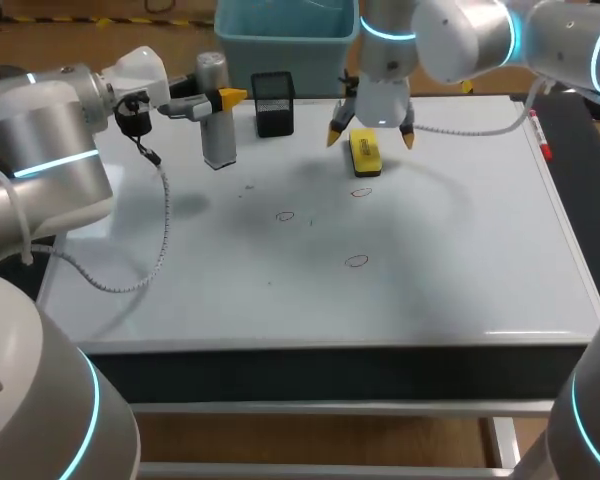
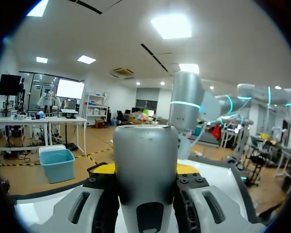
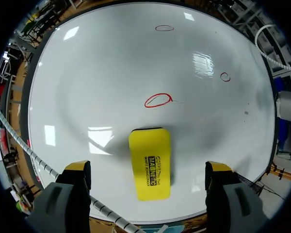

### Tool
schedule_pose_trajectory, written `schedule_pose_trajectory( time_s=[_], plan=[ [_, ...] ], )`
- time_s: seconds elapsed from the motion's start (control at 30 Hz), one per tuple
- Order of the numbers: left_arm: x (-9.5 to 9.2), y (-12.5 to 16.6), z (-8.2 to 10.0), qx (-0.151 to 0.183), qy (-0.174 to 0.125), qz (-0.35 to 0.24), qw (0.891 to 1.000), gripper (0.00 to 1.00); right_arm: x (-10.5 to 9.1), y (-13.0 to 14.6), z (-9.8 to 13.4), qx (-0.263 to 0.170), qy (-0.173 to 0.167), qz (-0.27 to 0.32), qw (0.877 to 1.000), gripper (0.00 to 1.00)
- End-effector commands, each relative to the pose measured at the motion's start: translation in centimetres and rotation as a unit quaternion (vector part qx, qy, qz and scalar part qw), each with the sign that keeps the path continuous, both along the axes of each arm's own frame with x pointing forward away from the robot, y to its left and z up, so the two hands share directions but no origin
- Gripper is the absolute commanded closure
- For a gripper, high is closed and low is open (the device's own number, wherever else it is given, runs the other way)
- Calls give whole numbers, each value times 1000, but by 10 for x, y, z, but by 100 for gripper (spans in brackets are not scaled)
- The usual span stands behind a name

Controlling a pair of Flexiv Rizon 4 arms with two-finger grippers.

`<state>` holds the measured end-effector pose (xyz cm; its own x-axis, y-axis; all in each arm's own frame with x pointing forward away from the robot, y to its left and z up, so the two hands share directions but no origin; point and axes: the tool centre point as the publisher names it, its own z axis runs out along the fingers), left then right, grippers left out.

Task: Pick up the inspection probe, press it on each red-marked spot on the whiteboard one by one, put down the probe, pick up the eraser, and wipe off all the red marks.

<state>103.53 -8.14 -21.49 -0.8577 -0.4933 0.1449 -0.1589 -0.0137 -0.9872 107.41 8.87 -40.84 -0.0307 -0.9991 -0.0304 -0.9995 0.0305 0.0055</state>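
The probe [image 1: 217, 130] is clamped upright by the left gripper [image 1: 218, 99], wrist held level — the right gripper [image 1: 371, 135] is pointed straight down over the eraser [image 1: 364, 153], jaws spread wide.

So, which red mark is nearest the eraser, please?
The red mark right beside the yellow eraser under the right pincer; the other two marks sit farther off.

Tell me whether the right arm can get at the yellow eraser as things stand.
Probably yes. The right gripper hangs right above the eraser, fingers open to either side of it, and nothing lies between them on the whiteboard.
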Motion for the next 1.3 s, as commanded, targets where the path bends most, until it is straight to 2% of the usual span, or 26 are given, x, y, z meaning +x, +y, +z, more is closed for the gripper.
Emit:
schedule_pose_trajectory(
  time_s=[0.03, 0.53, 0.63, 0.67, 0.7, 0.77, 0.87, 1.07, 1.3],
  plan=[
    [0, -1, 1, 0, -1, 1, 1000, 100, 2, 3, -4, -8, 0, 0, 1000, 0],
    [0, -1, 1, 0, -1, 1, 1000, 100, 3, 6, -16, -18, 6, -1, 1000, 0],
    [0, -1, 1, 0, -1, 1, 1000, 100, 4, 6, -17, -18, 9, -4, 1000, 6],
    [0, -1, 1, 0, -1, 1, 1000, 100, 3, 6, -17, -19, 9, -4, 1000, 25],
    [0, -1, 1, 0, -1, 1, 1000, 100, 3, 6, -18, -19, 9, -5, 1000, 49],
    [0, -1, 1, 0, -1, 1, 1000, 100, 3, 6, -18, -19, 10, -5, 1000, 65],
    [0, -1, 1, 0, -1, 1, 1000, 100, 2, 6, -17, -19, 7, -9, 1000, 100],
    [0, -1, 1, 0, -1, 1, 1000, 100, 2, 3, -9, -21, -2, -15, 1000, 100],
    [0, -1, 1, 0, -1, 1, 1000, 100, 5, -14, 17, -13, -12, -48, 999, 100]
  ],
)
